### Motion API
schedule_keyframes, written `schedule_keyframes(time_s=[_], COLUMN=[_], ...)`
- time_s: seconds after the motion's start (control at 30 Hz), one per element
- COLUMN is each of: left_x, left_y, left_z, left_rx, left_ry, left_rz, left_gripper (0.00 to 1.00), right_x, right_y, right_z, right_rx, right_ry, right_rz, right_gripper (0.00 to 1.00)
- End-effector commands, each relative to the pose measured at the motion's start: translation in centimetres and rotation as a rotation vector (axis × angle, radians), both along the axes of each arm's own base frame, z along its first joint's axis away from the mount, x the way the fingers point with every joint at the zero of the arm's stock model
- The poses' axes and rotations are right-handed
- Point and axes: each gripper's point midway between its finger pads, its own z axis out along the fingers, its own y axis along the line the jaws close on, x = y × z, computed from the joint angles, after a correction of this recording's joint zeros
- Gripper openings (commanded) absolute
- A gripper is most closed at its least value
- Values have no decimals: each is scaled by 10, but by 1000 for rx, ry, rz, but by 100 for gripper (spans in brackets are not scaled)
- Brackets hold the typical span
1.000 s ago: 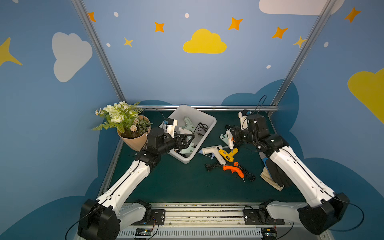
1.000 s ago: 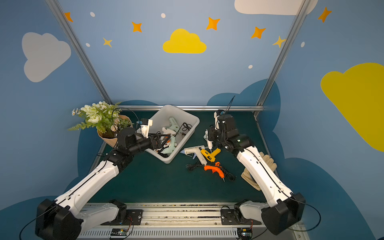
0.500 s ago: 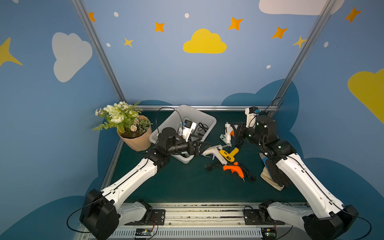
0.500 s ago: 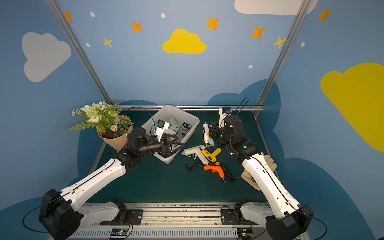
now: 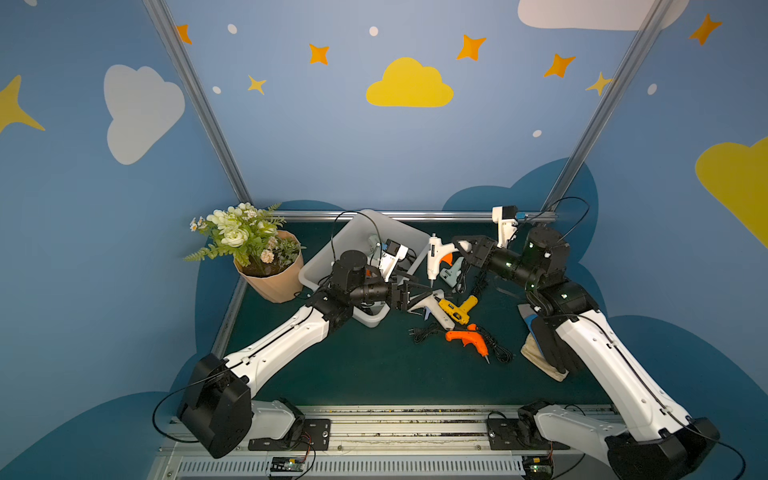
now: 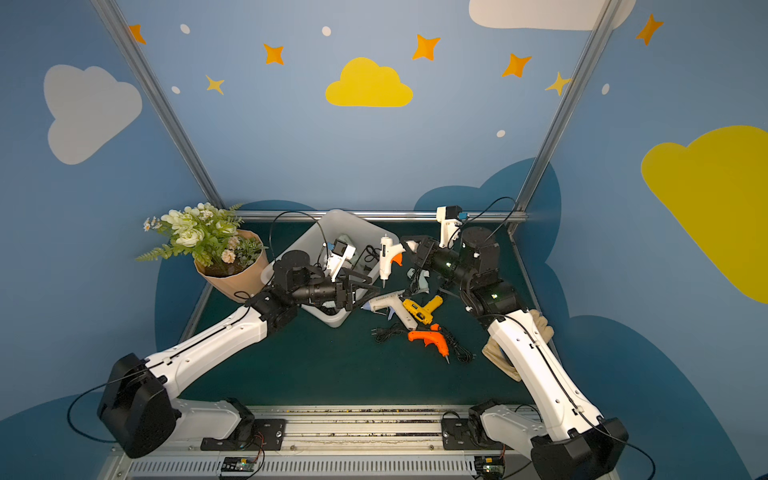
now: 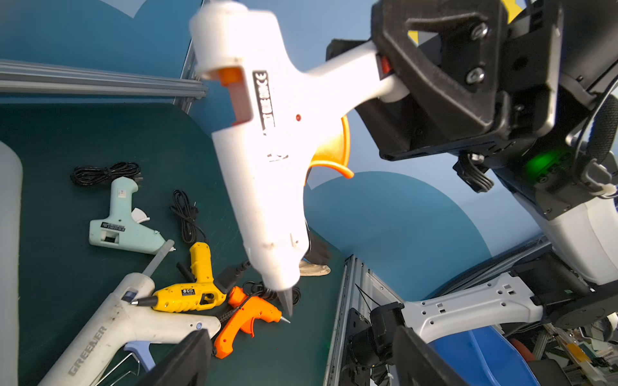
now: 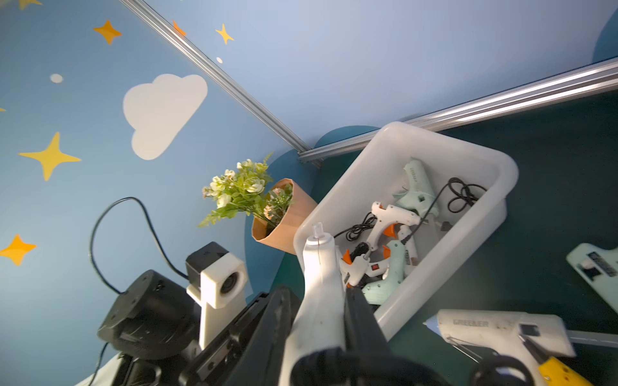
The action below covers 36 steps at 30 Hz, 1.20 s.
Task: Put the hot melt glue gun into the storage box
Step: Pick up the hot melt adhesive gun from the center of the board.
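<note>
A white hot melt glue gun (image 5: pixel 436 253) with an orange trigger hangs nozzle-down in the air just right of the storage box (image 5: pixel 328 257). My right gripper (image 5: pixel 465 247) is shut on its handle, as the right wrist view shows for the gripper (image 8: pixel 317 320) and the gun (image 8: pixel 317 267). The white box (image 8: pixel 451 143) holds several glue guns and cords. My left gripper (image 5: pixel 415 295) stands open and empty at the box's near right corner, over the nozzle end of a large white glue gun (image 5: pixel 432 307). In the left wrist view the held gun (image 7: pixel 267 150) hangs in front of the left gripper (image 7: pixel 301 351).
On the green mat lie a yellow glue gun (image 5: pixel 457 309), an orange one (image 5: pixel 467 340), a mint one (image 7: pixel 123 227) and black cords (image 5: pixel 424 332). A flower pot (image 5: pixel 274 278) stands left of the box. Beige gloves (image 5: pixel 540 357) lie under my right arm.
My right gripper has lifted the white glue gun off the mat and carried it left toward the box. My left arm has swung out of the box to the right.
</note>
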Motion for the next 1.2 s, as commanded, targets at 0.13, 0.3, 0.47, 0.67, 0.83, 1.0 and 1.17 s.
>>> schedule_keyframes(time_s=[0.13, 0.3, 0.47, 0.67, 0.83, 1.0, 1.17], left_x=[3, 16, 15, 14, 16, 17, 35], left_y=[-5, 3, 3, 5, 10, 17, 30], left_z=[27, 29, 36, 37, 43, 54, 68], left_rx=[-65, -100, -128, -132, -145, -162, -146], left_ry=[-12, 38, 47, 54, 54, 34, 26], left_rz=[-34, 6, -22, -19, -3, 47, 163], left_gripper=[78, 68, 56, 26, 9, 3, 3], right_x=[-8, -9, -5, -2, 0, 2, -2], right_y=[16, 23, 30, 34, 32, 27, 20], right_z=[20, 13, 7, 2, -5, -19, -36], right_rx=[112, 117, 134, 142, 123, 76, 34], right_ry=[-19, 15, 55, 74, 90, 125, 163], right_rz=[120, 166, 197, 210, 193, 154, 117], right_gripper=[0, 0, 0, 0, 0, 39, 75])
